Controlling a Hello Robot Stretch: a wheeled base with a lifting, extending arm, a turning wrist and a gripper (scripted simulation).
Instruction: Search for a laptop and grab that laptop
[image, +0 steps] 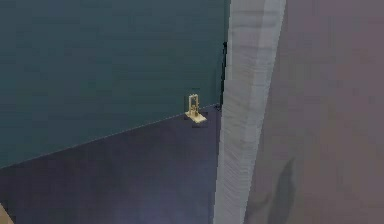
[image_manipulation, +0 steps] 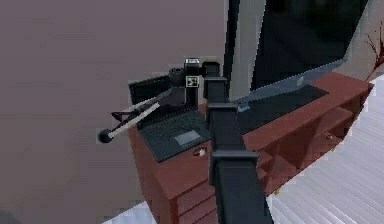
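Observation:
A dark laptop (image_manipulation: 172, 130) lies with its lid up on a red-brown wooden cabinet (image_manipulation: 170, 178) in the arm side view. The dark arm bar (image_manipulation: 228, 150) rises from the bottom edge and ends at two white marker squares (image_manipulation: 192, 80). From there the gripper (image_manipulation: 116, 125) points left, and its thin fingers (image_manipulation: 140, 112) cross the laptop's left side out to the cabinet's left end. I cannot tell whether it holds anything or touches the laptop.
A large dark flat screen (image_manipulation: 295, 40) stands on the cabinet right of the laptop. A grey wall lies behind. In the forward view, a pale wall corner (image: 245, 110) stands close ahead, with a teal wall, purple floor and a small yellowish object (image: 196, 110) farther off.

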